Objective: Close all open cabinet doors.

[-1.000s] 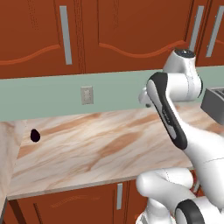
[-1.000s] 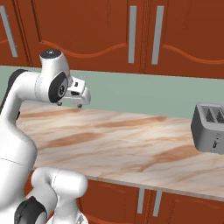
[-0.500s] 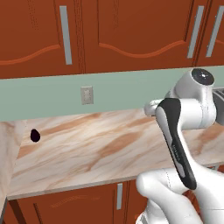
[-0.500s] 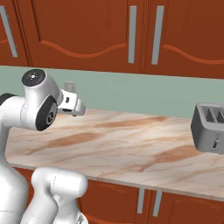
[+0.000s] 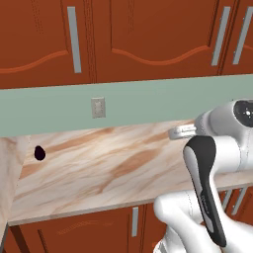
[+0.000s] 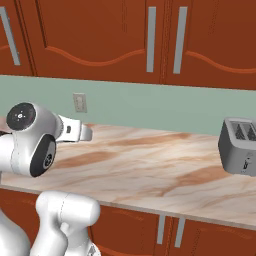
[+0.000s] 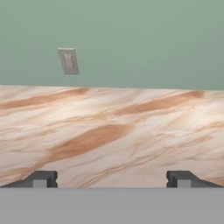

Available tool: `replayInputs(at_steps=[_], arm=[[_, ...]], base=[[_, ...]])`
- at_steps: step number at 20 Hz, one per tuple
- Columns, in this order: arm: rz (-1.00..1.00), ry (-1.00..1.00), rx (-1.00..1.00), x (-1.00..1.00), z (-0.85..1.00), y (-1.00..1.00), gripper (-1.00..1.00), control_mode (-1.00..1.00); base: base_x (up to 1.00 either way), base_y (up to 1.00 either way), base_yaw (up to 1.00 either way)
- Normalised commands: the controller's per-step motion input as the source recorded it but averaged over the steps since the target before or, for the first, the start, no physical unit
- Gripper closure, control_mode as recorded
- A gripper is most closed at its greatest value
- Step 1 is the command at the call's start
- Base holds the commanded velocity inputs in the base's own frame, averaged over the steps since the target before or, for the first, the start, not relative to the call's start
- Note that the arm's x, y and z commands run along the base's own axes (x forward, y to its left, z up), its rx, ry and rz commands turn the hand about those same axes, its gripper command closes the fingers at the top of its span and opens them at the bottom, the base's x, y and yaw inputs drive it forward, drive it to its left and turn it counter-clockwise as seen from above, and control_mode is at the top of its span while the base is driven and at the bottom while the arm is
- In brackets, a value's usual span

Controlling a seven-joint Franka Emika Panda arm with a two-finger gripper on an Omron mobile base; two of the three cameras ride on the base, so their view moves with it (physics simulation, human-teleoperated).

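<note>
Reddish-brown upper cabinet doors (image 5: 158, 34) with long grey bar handles (image 5: 74, 39) run along the wall above the counter. In the right base view more of these doors (image 6: 95, 35) sit flush side by side, and all the ones I see are shut. Lower doors (image 5: 99, 230) under the counter also sit flush. My gripper (image 7: 111, 180) is open and empty, its fingertips (image 7: 41, 179) wide apart. It faces the green wall across the marble counter (image 7: 109, 131). My white hand (image 6: 75, 131) hovers low over the counter's front part.
A silver toaster (image 6: 240, 146) stands on the counter at the right. A small dark object (image 5: 39, 153) lies at the counter's left end near a side wall. A wall outlet (image 5: 98, 107) sits on the green backsplash.
The arm has folded down and drawn back toward the base, lowering the hand from near the upper doors to just above the counter. The gripper has stayed open.
</note>
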Motion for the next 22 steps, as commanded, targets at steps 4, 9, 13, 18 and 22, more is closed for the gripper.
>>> replayInputs(at_steps=[4, 9, 13, 18, 22], arm=[[0.00, -0.13, 0.00, -0.21, 0.00, 0.00, -1.00, -1.00], [0.00, -0.05, 0.00, -0.04, 0.00, 0.00, -1.00, 1.00], [0.00, 0.00, 0.00, 0.00, 0.00, 0.00, -1.00, 1.00], [0.00, 0.00, 0.00, 0.00, 0.00, 0.00, -1.00, 1.00], [0.00, 0.00, 0.00, 0.00, 0.00, 0.00, -1.00, 1.00]], base=[[0.00, 0.00, 0.00], [0.00, 0.00, 0.00], [-0.21, -0.11, 0.00], [-0.33, -0.21, 0.00], [-0.37, -0.39, 0.00]])
